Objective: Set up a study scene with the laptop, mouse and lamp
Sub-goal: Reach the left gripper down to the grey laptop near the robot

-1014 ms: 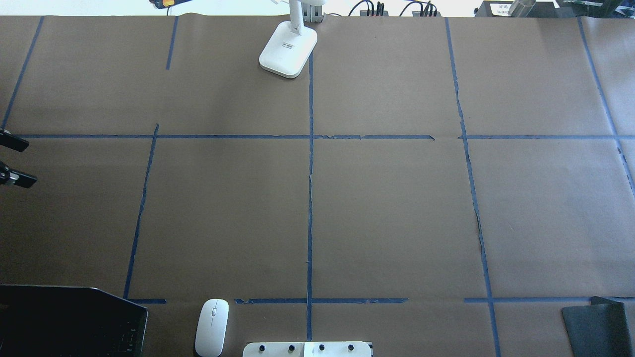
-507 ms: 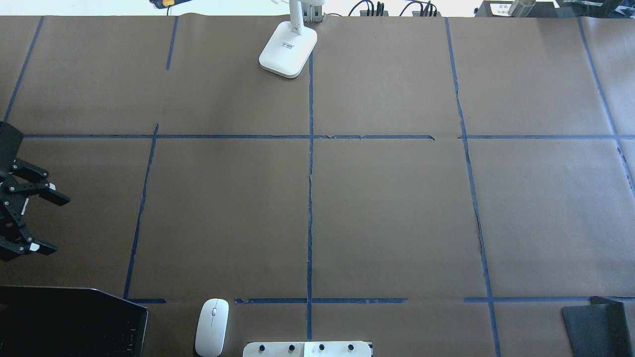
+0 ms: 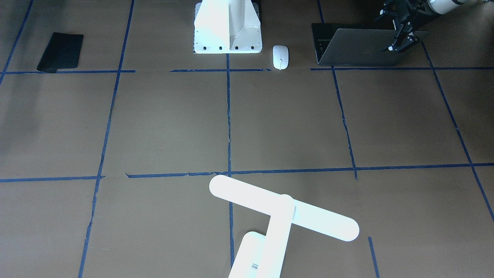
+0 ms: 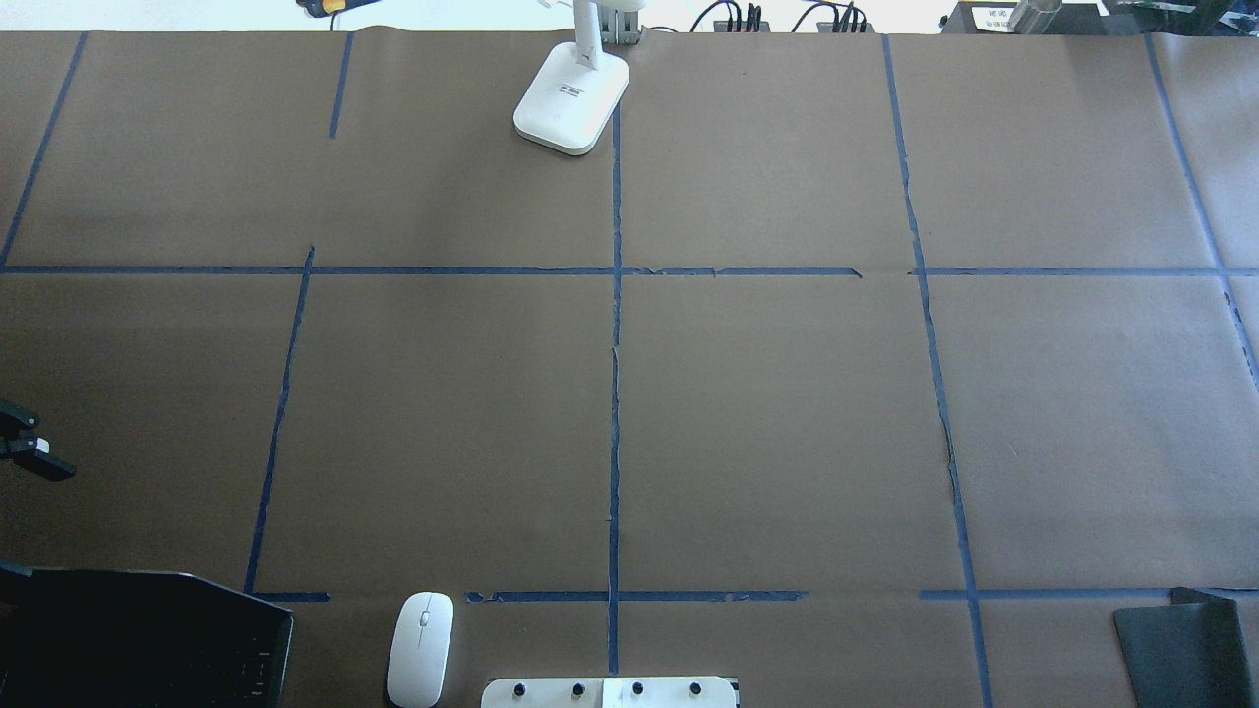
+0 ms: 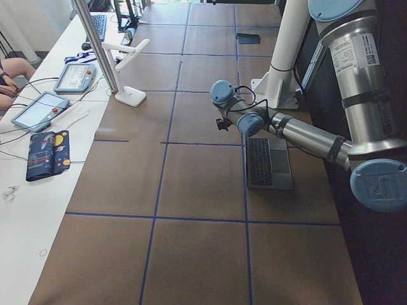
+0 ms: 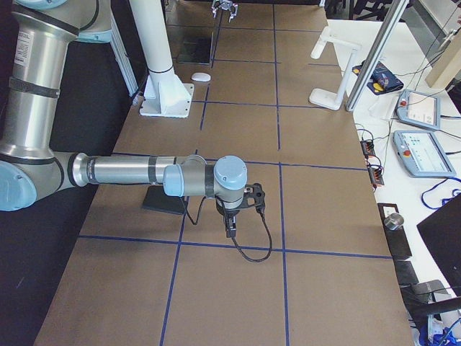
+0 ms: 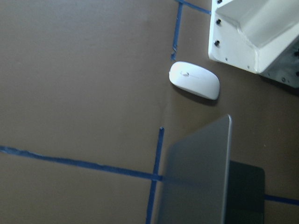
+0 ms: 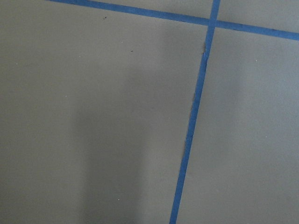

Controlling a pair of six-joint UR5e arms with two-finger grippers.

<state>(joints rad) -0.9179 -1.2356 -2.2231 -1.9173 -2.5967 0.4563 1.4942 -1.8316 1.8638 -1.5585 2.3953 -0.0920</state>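
**Left gripper spread over the half-open laptop; mouse beside it, lamp far off**

The laptop [image 3: 359, 48], smooth dark-grey metal, sits half open at the robot's edge of the tabletop [image 3: 162, 123], on the robot's left. The left gripper [image 3: 396, 29] hangs over the lid's outer corner, fingers spread. The mouse [image 3: 280, 57], a glossy white oval, lies between the laptop and a white bolted pedestal [image 3: 227, 27]. The white T-shaped lamp [image 3: 283, 210] stands at the far edge, well apart. A flat black pad [image 3: 61, 51] lies on the robot's right. The right gripper [image 6: 230, 225] points down over brown paper crossed by blue tape, and it is spread too.
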